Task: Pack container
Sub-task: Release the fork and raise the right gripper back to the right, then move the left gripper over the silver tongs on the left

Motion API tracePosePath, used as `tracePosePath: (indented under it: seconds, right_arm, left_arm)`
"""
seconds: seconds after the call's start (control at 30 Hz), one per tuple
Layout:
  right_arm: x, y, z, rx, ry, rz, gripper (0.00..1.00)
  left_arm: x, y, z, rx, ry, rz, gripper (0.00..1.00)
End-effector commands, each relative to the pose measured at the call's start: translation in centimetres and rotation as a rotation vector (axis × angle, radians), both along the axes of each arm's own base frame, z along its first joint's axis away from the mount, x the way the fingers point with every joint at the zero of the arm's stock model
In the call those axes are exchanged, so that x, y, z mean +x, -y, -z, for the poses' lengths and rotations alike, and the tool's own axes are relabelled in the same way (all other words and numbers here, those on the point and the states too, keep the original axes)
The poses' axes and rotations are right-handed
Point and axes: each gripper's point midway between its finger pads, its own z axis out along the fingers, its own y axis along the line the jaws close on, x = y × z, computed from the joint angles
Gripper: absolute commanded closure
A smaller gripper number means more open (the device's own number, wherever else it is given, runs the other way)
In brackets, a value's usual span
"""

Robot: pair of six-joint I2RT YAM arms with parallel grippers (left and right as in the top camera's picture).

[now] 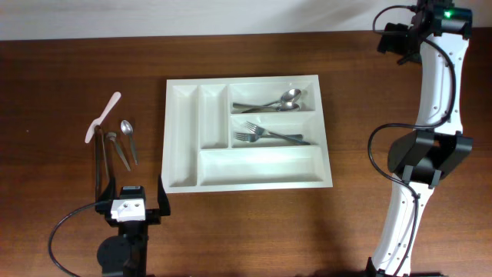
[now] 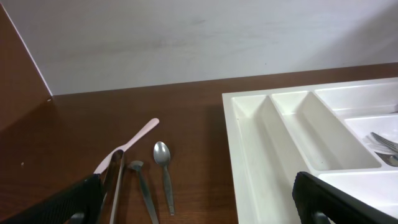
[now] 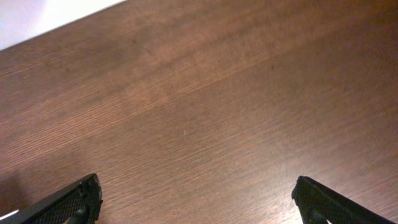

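Observation:
A white cutlery tray [image 1: 244, 185] sits mid-table, with two spoons [image 1: 274, 102] in its top right compartment and two forks [image 1: 270, 136] in the one below. Left of it on the table lie a pink plastic utensil [image 1: 103, 118], black tongs [image 1: 99, 163] and two metal utensils, one of them a spoon [image 1: 129, 139] [image 1: 118, 151]. My left gripper [image 1: 131, 194] is open and empty, just in front of these loose utensils. In the left wrist view [image 2: 199, 211] the spoon [image 2: 164, 172], the tongs [image 2: 115, 180] and the tray [image 2: 249, 155] show ahead of it. My right gripper [image 1: 394, 40] is open and empty at the far right back, over bare table [image 3: 199, 205].
The tray's two long left compartments [image 1: 211, 115] and wide front compartment [image 1: 261, 163] hold nothing. A light wall [image 2: 186, 37] rises behind the table's back edge. The right arm's cable loops [image 1: 380, 154] hang at the right side.

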Motion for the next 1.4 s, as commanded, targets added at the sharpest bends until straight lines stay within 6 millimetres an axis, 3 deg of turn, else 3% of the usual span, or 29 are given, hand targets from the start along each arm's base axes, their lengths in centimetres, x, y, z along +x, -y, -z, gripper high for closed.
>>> tracePosePath:
  seconds: [0.0, 0.23, 0.47, 0.7, 0.8, 0.97, 1.1, 1.2, 1.27, 1.37]
  right_arm:
    - [-0.3, -0.3, 1.3, 0.023, -0.027, 0.048, 0.01]
    - [-0.1, -1.4, 3.4, 0.084, -0.048, 0.019, 0.01]
    - [-0.8, -1.5, 3.8, 0.087, -0.081, 0.02, 0.01]
    - [-0.9, -1.6, 3.9, 0.089, -0.088, 0.02, 0.01]
    - [-0.9, -1.6, 3.9, 0.09, -0.088, 0.02, 0.01]
    - [-0.9, -1.7, 3.9, 0.097, -0.087, 0.017, 0.01]
    - [-0.9, -2.0, 3.9, 0.113, -0.086, 0.01, 0.01]
    - [-1.1, -2.0, 4.0, 0.115, -0.095, 0.01, 0.01]
    - [-1.3, -2.1, 4.1, 0.116, -0.104, 0.011, 0.01]
    - [-1.7, -2.1, 4.3, 0.12, -0.122, 0.012, 0.01]
  left_arm:
    - [0.0, 0.3, 0.1, 0.001, 0.005, 0.016, 0.01]
    - [0.0, -0.1, 0.0, 0.031, 0.004, -0.006, 0.01]
    - [-0.2, 0.3, -6.5, -0.028, 0.259, 0.015, 0.01]
    - [0.3, -0.9, -11.3, -0.08, 0.254, -0.053, 0.01]
    - [2.1, -1.0, -13.8, -0.057, 0.2, -0.055, 0.01]
    - [7.7, -1.3, -16.2, -0.045, -0.013, -0.055, 0.01]
    - [13.0, 0.0, -16.1, -0.065, -0.21, 0.028, 0.01]
    - [16.3, 2.8, -15.1, -0.121, -0.336, 0.193, 0.01]
    - [17.5, 3.8, -14.0, -0.156, -0.389, 0.251, 0.01]
    - [18.3, 6.9, -12.6, -0.244, -0.434, 0.429, 0.01]
